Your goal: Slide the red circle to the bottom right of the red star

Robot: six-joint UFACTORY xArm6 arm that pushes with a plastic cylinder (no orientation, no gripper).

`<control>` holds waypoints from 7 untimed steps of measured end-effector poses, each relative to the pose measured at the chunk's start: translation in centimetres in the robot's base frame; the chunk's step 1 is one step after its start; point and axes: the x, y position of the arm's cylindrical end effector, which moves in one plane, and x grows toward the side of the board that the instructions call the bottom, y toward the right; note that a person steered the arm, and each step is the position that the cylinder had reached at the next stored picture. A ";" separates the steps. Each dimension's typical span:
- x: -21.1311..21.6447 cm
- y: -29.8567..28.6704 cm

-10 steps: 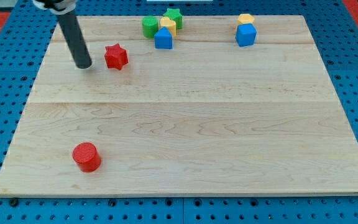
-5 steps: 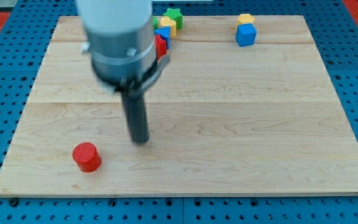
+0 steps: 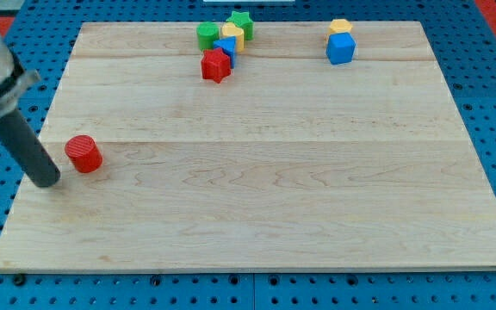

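The red circle (image 3: 83, 153) lies near the board's left edge, about halfway down. The red star (image 3: 216, 65) lies near the view's top, left of centre, touching the blue block (image 3: 226, 47) of the top cluster. The circle is far to the lower left of the star. My tip (image 3: 48, 182) rests on the board just to the lower left of the red circle, close to it but with a small gap. The dark rod rises up and left out of the view.
A cluster at the view's top holds a green cylinder-like block (image 3: 207, 35), a yellow block (image 3: 232, 34), a green star (image 3: 241, 21) and the blue block. At the top right a yellow block (image 3: 341, 27) sits behind a blue cube (image 3: 340, 48). The wooden board (image 3: 317, 172) lies on a blue pegboard.
The red star has moved right and up against the top cluster. The red circle has moved up and left. My tip has swung from the board's middle to its left edge, beside the circle.
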 end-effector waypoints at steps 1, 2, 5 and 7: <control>-1.5 5.0; -5.3 9.9; -7.3 17.7; -6.3 22.0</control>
